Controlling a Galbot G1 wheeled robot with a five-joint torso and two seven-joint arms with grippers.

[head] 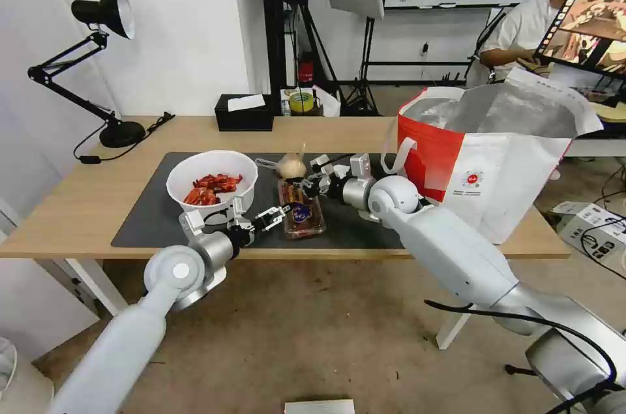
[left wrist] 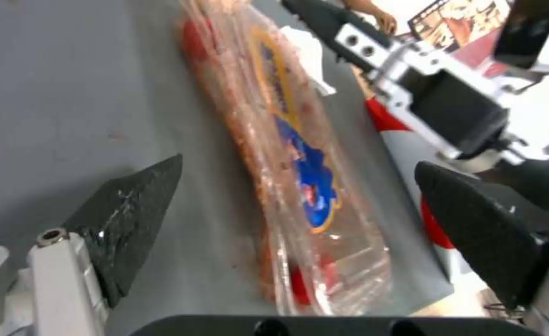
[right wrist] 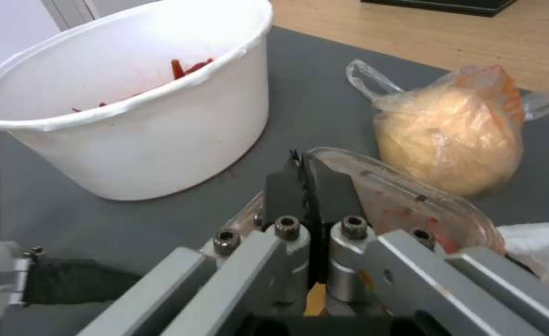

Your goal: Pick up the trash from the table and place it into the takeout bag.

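Looking down from the head: long table (head: 78, 205) with a dark mat (head: 156, 212). White bowl (head: 212, 180) of red shells on the mat. Clear box (head: 302, 208) of reddish-brown food just beside the bowl, toward the right. Small bag of beige food (head: 291, 166) behind the box. Big red-and-white takeout bag (head: 495, 153) standing open at the right end of the table, silver inside. Left gripper (head: 277, 213) low at the near end of the box, fingers apart. Right gripper (head: 306, 184) at the far end of the box, fingers together. Black tissue box (head: 244, 113) and desk lamp (head: 98, 62) farther back.

Peeking from the left wrist: clear box (left wrist: 293, 158) lying on the mat between two black fingers (left wrist: 131, 219), spread wide, one on each side, not touching it. Right gripper (left wrist: 324, 18) beyond the far end.

Peeking from the right wrist: two black fingers (right wrist: 330, 191) pressed together over the rim of the clear box (right wrist: 411, 205); whether pinching the rim, cannot tell. White bowl (right wrist: 150, 121) on one side, beige food bag (right wrist: 455, 135) on the other. Crumpled tissue (right wrist: 536, 247) just beside the box. Left gripper's finger (right wrist: 69, 282) near the bowl.
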